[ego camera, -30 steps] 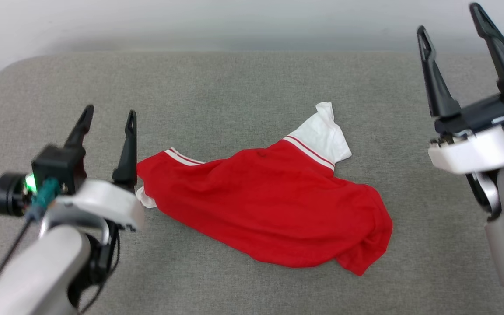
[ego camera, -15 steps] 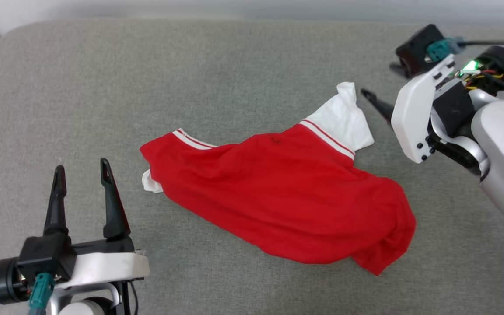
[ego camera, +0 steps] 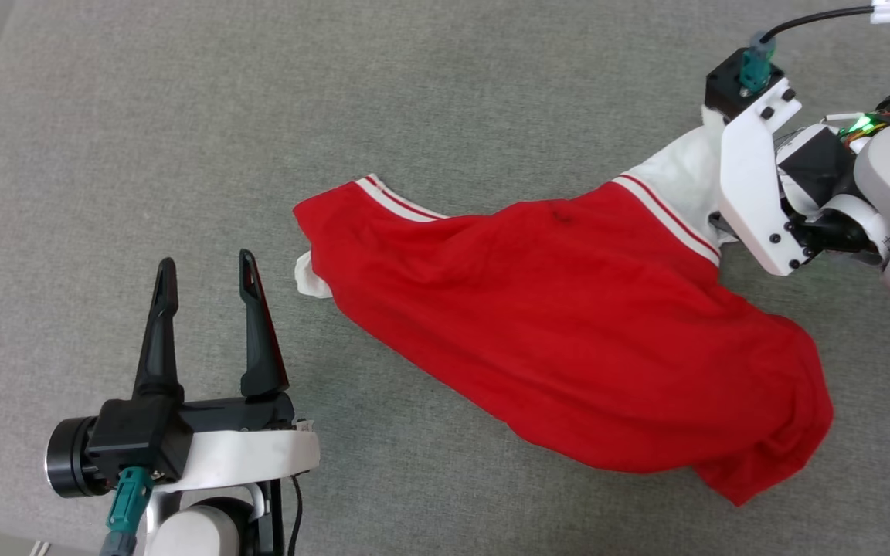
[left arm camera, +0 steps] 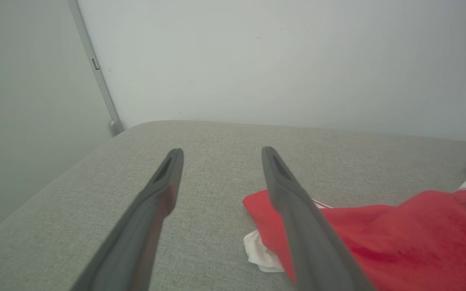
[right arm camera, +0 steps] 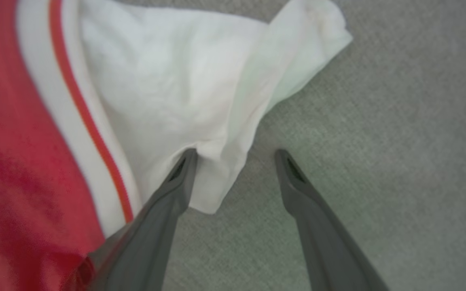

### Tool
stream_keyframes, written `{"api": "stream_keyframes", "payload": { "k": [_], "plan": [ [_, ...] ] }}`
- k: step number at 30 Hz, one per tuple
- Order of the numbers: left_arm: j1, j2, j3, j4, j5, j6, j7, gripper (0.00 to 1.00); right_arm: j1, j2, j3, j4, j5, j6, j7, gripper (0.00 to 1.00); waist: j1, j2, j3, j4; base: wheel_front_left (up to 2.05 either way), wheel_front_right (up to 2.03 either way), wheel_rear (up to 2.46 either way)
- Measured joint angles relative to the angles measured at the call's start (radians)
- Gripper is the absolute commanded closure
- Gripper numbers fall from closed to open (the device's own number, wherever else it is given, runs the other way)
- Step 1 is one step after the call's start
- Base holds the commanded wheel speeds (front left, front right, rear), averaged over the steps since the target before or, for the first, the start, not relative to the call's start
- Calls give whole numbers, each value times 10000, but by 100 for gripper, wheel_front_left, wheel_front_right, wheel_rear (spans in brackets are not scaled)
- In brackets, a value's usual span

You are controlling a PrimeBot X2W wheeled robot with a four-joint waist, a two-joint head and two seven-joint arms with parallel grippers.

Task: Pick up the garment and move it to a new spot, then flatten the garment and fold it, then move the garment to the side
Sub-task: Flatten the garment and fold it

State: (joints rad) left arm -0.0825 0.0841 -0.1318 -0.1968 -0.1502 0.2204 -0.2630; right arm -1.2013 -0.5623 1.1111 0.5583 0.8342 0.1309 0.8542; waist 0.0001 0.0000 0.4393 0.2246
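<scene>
One: Since half a second ago the right gripper [right arm camera: 237, 155] has dropped from just beside the white sleeve [ego camera: 677, 174] onto it. The head camera has tipped too, so the garment's [ego camera: 568, 332] slide across the picture is no move of the cloth.

Two: And the head view?

One: The garment lies on the grey cushion [ego camera: 182, 116], long axis from 10 to 4 o'clock, sleeve out at 2. The right fingers are hidden under their own wrist there. The left gripper [ego camera: 206, 262] sits at 8 o'clock of the cloth, fingers spread, holding nothing — near the striped trim [ego camera: 395, 202] but apart from it.

Two: Left wrist view?

One: Same spread fingers. The garment's near corner lies at 4 o'clock of them, partly behind one finger.

Two: Right wrist view — the one that matters?

One: Fingers parted, not closed yet. The sleeve lies at 11 o'clock; its loose fold touches one fingertip [right arm camera: 184, 169] and hangs partly into the gap. The right arm is plainly nearer, so I judge the pinch comes there. Nothing here serves as a container; the cloth lies straight on the cushion.
</scene>
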Motion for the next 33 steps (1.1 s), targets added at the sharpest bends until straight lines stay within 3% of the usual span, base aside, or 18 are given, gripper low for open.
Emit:
{"api": "stream_keyframes", "payload": {
  "k": [5, 6, 7, 8, 15, 23, 28, 33],
  "plan": [
    [-67, -240, 136, 96, 201, -324, 0, 0, -69, -38, 263, 299, 520, -4, -146, 0, -2, 0, 199, 264, 0, 0, 0],
    [-67, -253, 178, 117, 247, -353, 0, 0, -70, -46, 284, 326, 585, -4, -257, 62, -1, 0, 189, 262, 0, 0, 0],
    [-68, -272, 219, 138, 249, -366, 0, 0, -69, -58, 336, 341, 621, -4, -430, 92, -1, 0, 155, 249, 0, 0, 0],
    [-64, -288, 274, 163, 276, -414, 0, 0, -66, -63, 391, 343, 667, -2, -608, 100, -1, 0, 106, 232, 0, 0, 0],
    [269, -322, 639, 253, 426, -508, 0, 0, -95, -422, 769, -334, 1011, 0, -2351, 100, -1, 0, -582, -31, 0, 0, 0],
    [1021, -328, 955, 221, 485, -529, 0, 0, 82, -2213, 755, -2119, 1373, 2, -4328, 100, -1, 0, -1564, -642, 0, 0, 0],
    [1386, -332, 1037, 226, 472, -537, 0, 0, 1155, -3429, 485, -2798, 1624, 0, -5035, 100, 0, 0, -1955, -1148, 0, 0, 0],
    [1595, -332, 1049, 307, 460, -623, 0, 0, 2664, -4144, -61, -2943, 1975, 0, -5682, 100, -1, 0, -2237, -1549, 0, 0, 0]
  ]
}}
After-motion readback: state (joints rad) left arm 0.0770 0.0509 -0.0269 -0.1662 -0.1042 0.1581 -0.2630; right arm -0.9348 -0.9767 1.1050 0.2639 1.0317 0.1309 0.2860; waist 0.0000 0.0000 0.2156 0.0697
